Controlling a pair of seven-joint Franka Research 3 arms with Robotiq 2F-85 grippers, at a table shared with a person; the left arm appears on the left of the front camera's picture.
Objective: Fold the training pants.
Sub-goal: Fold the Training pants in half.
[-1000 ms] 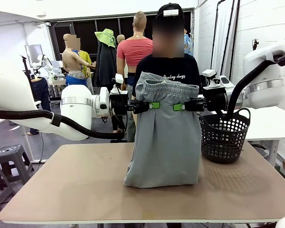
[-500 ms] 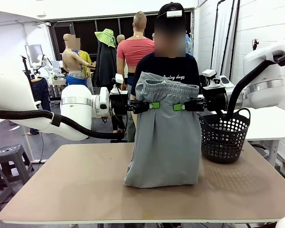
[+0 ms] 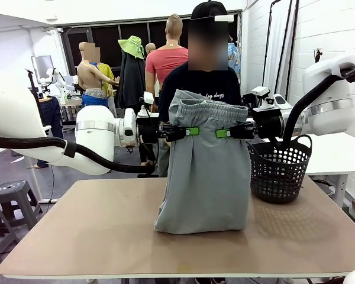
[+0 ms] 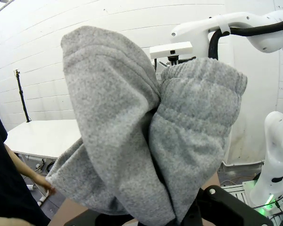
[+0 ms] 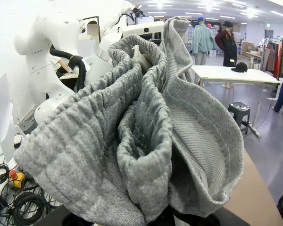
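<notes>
The training pants (image 3: pixel 204 168) hang in mid-air over the middle of the tabletop (image 3: pixel 94 231), waistband up, stretched between the two arms, with the folded lower edge resting on the wood. From the front the left gripper (image 3: pixel 192 131) pinches the cloth just below the gathered waistband on one side and the right gripper (image 3: pixel 223 133) does the same on the other, green pads pressed flat against the grey fabric, both sets of fingers clenched on the pants. The left wrist view puts the waistband right against the lens: bunched, fleecy grey cloth (image 4: pixel 146 141) with the elastic ribbing plain to see, and the other white arm beyond it against a white brick wall. The right wrist view shows the inside of the garment instead, folds of grey knit (image 5: pixel 132 141) with a finer ribbed lining, and a long workshop behind with white tables. A black mesh basket (image 3: pixel 280 168) stands on the tabletop just beside the pants, on the robot's right. A person (image 3: pixel 207 83) in a black shirt stands behind the pants; pale script across the chest is partly hidden by the waistband and I cannot read it for sure.
</notes>
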